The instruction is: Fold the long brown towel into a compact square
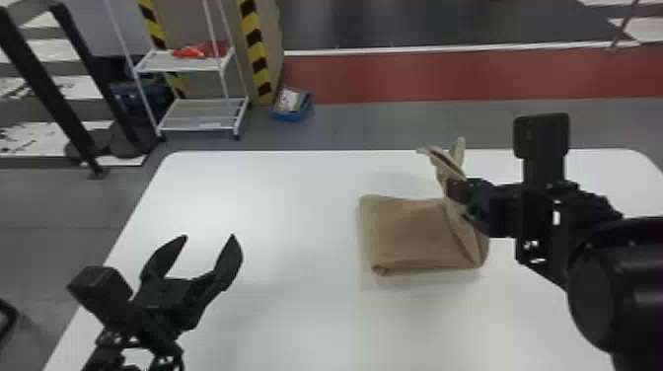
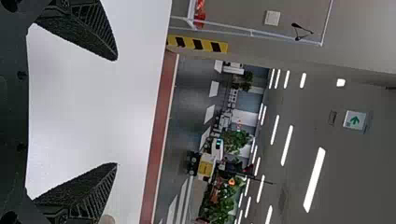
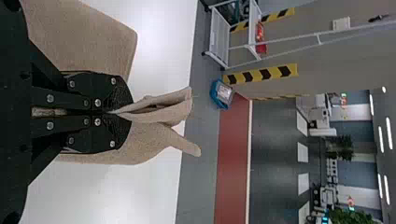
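- Indoor floor space, grey with a red strip (image 1: 444, 74) running across behind the work area.
- White tabletop (image 1: 296, 197), rounded far corners, fills most of the head view's lower part.
- Back left past the tabletop: white rack (image 1: 182, 62), red items (image 1: 197, 51) on its upper shelf; blue box (image 1: 291, 111) on floor just right of it, near the foot of a yellow-black striped post (image 1: 255, 49).
- Left wrist view: green arrow sign (image 2: 355, 120) and long ceiling lights (image 2: 314, 179).
- Brown towel (image 1: 414, 232): right half of tabletop, main part flat, layered, roughly rectangular, long side running left-right. Small curled corner at its near left.
- Towel's right side bends up in a loose curve to the right end effector (image 1: 451, 190); loose ends stick up past the fingertips, two pointed flaps.
- Right end effector: fingers pressed together, towel cloth pinched between them. Right wrist view agrees, cloth coming out beyond the tips (image 3: 112, 112).
- Left end effector (image 1: 210, 237): over tabletop's left side, well apart from towel, fingers spread wide, nothing between them. Same in left wrist view, bare white surface in the gap.
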`<state>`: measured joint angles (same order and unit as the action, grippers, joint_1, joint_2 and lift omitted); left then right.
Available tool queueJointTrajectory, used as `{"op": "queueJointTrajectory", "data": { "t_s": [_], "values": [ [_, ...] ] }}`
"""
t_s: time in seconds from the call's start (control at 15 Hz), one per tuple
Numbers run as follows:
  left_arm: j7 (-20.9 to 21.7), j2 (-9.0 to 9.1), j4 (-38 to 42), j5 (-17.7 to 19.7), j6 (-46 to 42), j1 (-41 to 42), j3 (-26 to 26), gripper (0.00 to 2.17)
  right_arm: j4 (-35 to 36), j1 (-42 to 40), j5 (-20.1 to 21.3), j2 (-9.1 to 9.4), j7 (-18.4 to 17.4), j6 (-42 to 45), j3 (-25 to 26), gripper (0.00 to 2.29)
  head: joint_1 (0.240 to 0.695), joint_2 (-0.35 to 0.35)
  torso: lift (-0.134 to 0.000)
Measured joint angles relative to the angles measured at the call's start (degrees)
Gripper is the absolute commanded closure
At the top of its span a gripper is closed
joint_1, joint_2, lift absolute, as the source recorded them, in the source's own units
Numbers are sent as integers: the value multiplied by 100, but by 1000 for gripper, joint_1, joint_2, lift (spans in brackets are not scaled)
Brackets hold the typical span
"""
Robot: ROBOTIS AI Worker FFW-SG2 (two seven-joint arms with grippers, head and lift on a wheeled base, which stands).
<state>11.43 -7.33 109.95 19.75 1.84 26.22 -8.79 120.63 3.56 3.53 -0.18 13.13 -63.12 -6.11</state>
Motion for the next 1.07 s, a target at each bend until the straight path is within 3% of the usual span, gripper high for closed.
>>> {"op": "queueJointTrajectory", "data": {
  "t_s": [0.2,0.27,0.33,0.4,0.53,0.67,0.73,0.8,0.87,0.93,1.0,1.07],
  "values": [
    [0,-17,-19,14,6,-15,0,66,-431,35,308,17,-132,180,-899,1548,695,228,-117],
    [0,-19,-27,14,9,-20,0,66,-622,62,391,17,-145,225,-1161,1116,695,246,-117],
    [0,-20,-34,14,15,-25,1,66,-808,96,458,18,-144,245,-1377,286,695,264,-117],
    [0,-22,-41,14,19,-29,6,66,-1024,129,510,18,-137,279,-1594,-1,695,293,-117],
    [7,-23,-56,12,23,-38,16,66,-1315,124,492,18,-129,495,-1829,22,695,314,-117],
    [9,-28,-82,12,14,-47,18,66,-1392,-38,228,18,-40,1299,-1792,66,695,333,-117],
    [10,-31,-92,12,10,-47,18,66,-1392,-116,37,18,-22,1761,-1702,110,695,341,-117],
    [16,-31,-100,12,7,-46,18,66,-1391,-168,-180,18,-18,2165,-1588,296,695,344,-117],
    [20,-31,-103,12,5,-43,18,66,-1411,-165,-308,18,-20,2366,-1498,755,695,341,-117],
    [26,-32,-109,12,5,-41,18,66,-1477,-125,-339,18,-21,2416,-1453,1409,695,337,-117],
    [38,-32,-118,12,5,-42,18,66,-1592,-45,-319,18,-21,2379,-1426,1885,695,333,-117],
    [44,-32,-129,12,5,-45,18,66,-1751,29,-272,18,-21,2289,-1427,2027,695,329,-117]
  ]
}}
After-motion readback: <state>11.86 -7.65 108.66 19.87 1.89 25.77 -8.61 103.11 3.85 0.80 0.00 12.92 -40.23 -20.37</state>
